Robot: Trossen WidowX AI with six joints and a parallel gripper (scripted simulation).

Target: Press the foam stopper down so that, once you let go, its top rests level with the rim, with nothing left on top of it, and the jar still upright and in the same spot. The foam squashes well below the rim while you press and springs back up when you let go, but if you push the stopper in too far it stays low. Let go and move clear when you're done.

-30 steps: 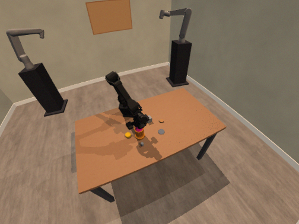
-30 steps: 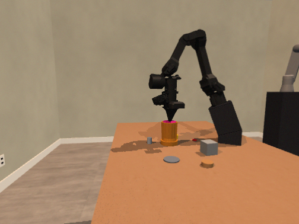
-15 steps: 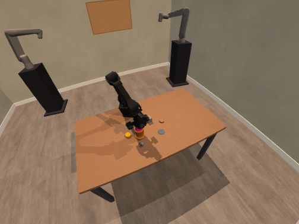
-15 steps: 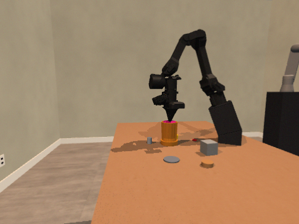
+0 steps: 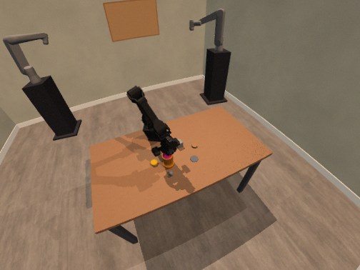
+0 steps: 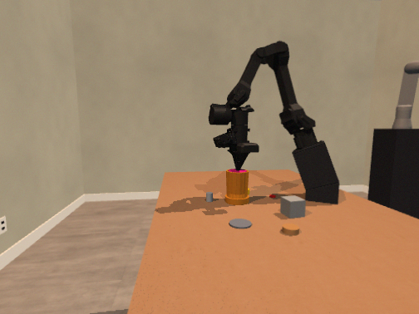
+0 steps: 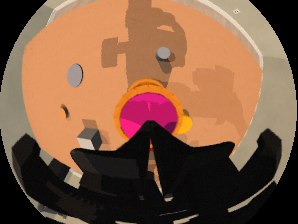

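Matte black arm [image 6: 287,89], seemingly unmarked, boxy base.

jar [image 6: 237,187]: orange, ribbed | stopper [image 7: 148,113]: magenta | cube [image 6: 293,206]: grey | arm [image 6: 287,95]: black

The hand [image 7: 154,137] hides the near edge of the foam stopper [image 7: 147,112].

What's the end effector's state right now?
End effector: closed, holding nothing, its tip pointing down onto the pink foam stopper in the orange jar.
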